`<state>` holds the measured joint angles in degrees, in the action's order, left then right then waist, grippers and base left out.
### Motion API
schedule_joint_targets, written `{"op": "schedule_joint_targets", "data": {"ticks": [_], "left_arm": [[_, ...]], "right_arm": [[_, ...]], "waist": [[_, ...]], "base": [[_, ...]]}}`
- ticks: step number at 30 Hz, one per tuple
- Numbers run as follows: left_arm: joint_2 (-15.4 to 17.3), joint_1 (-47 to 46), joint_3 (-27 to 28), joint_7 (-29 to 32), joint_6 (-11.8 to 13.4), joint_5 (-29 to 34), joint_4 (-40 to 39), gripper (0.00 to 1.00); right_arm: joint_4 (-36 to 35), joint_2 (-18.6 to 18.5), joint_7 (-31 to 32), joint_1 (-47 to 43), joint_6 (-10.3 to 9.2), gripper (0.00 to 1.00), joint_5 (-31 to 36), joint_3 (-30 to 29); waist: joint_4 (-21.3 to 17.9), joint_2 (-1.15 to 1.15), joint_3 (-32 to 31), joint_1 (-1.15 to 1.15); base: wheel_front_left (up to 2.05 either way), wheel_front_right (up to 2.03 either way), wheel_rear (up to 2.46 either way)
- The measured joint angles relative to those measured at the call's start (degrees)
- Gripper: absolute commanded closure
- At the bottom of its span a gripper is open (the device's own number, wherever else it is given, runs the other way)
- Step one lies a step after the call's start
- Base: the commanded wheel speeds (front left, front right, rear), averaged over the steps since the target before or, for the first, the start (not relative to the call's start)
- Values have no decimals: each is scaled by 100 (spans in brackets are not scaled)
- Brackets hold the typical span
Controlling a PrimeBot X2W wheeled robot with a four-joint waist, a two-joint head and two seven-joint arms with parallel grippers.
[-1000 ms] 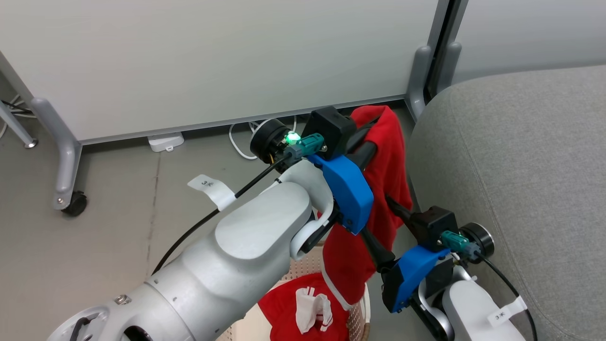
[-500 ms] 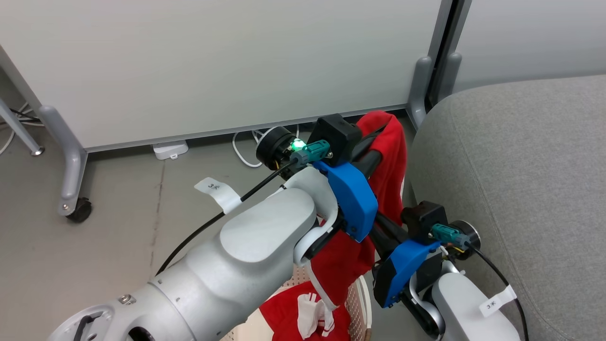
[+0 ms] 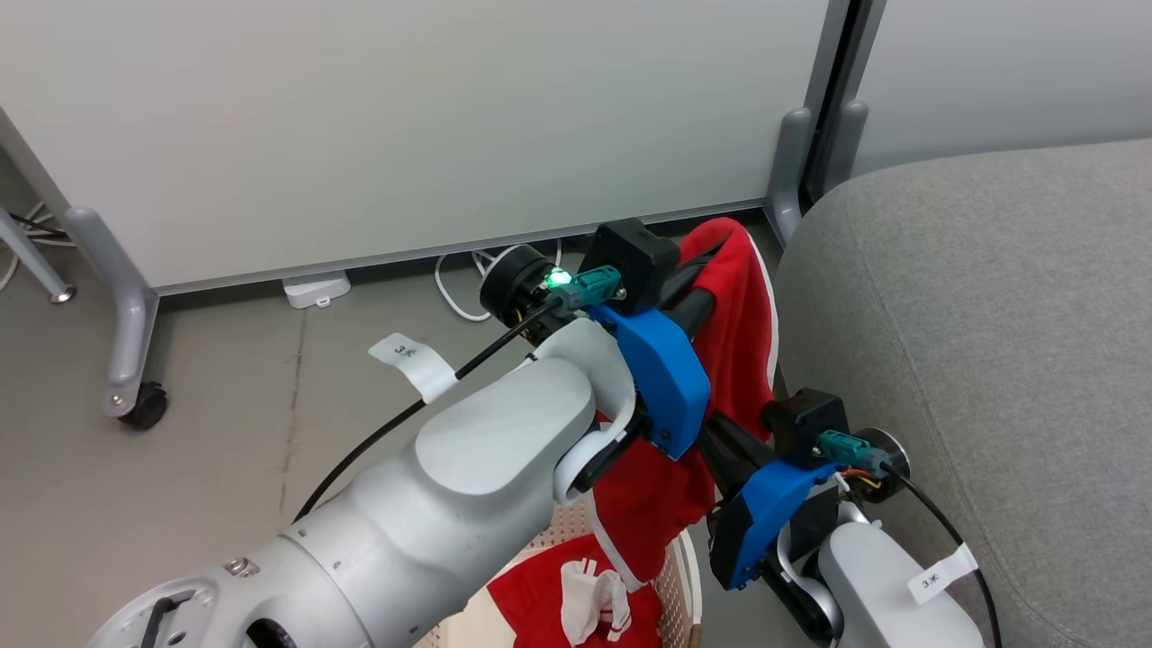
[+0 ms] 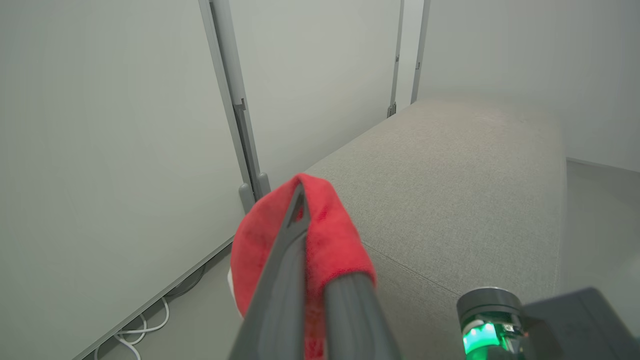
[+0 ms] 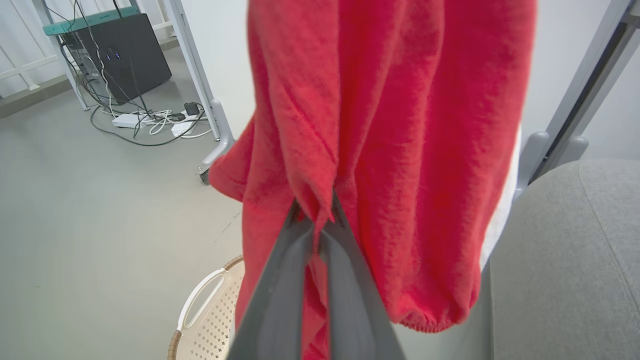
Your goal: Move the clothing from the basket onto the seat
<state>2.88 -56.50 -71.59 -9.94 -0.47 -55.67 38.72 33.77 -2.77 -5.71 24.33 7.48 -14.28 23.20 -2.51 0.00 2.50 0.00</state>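
Mid-transfer, judging from the layout: lifted garment (image 3: pixel 742 315) out of the basket (image 3: pixel 691 576) and in the air, not yet on the sofa (image 3: pixel 990 315). Gripped in two places.

Left tool (image 4: pixel 301 200) high, fingers (image 4: pixel 280 280) pressed together, with bright red cloth caught between them and draped over the tip. Right tool (image 5: pixel 315 220) lower, clamped tight on a fold near the middle of the same piece, with more cloth hanging past it down to a gathered lower edge. White-trimmed along the sofa-side edge. Hanging just beside the sofa's rounded front, lower end dangling above the basket on the floor (image 3: pixel 225 405).

Down in the basket, second garment (image 3: pixel 531 598): red, with a white striped part bunched on top, not yet picked up.

Next move, probably: open the left tool's fingers and let go of the upper part of the cloth, both tools staying about where they are, beside the sofa's edge. Still to come: laying the cloth well in on the seat rather than on the rounded edge, where likely to slide off. After that, back to the basket for the other piece.

Worth watching: soft, fleecy-looking fabric, apt to cling to the fingers on release.
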Motion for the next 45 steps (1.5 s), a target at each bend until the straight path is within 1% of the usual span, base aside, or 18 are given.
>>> {"op": "schedule_joint_targets", "data": {"ticks": [19, 20, 21, 22, 38, 45], "left_arm": [[0, -17, -104, 0, 18, -176, 91, 100], [0, -18, -110, 0, 19, -178, 93, 66], [0, -18, -113, 0, 20, -181, 94, 12], [0, -18, -116, -2, 31, -181, 94, 0], [0, -19, -147, -54, 71, -219, 172, 0], [-2, 7, -111, -255, 69, -242, 261, 0]], "right_arm": [[133, 0, -74, 65, 0, 100, -45, -23], [134, 0, -75, 65, 0, 100, -45, -29], [136, 0, -76, 65, 0, 100, -44, -31], [138, 0, -76, 65, 0, 100, -44, -33], [66, 0, -43, 62, 0, 100, -30, -80], [52, 0, -42, 62, 0, 100, 4, -127]], "waist": [[-64, 0, 1, 0], [-63, 0, -3, 0], [-63, 0, -6, 0], [-63, 0, -9, 0], [-46, 0, 15, 0], [-27, 0, 43, 0]], "base": [[0, 0, 0], [0, 0, 0], [0, 0, 0], [0, 0, 0], [0, 0, 0], [0, 0, 0]]}}
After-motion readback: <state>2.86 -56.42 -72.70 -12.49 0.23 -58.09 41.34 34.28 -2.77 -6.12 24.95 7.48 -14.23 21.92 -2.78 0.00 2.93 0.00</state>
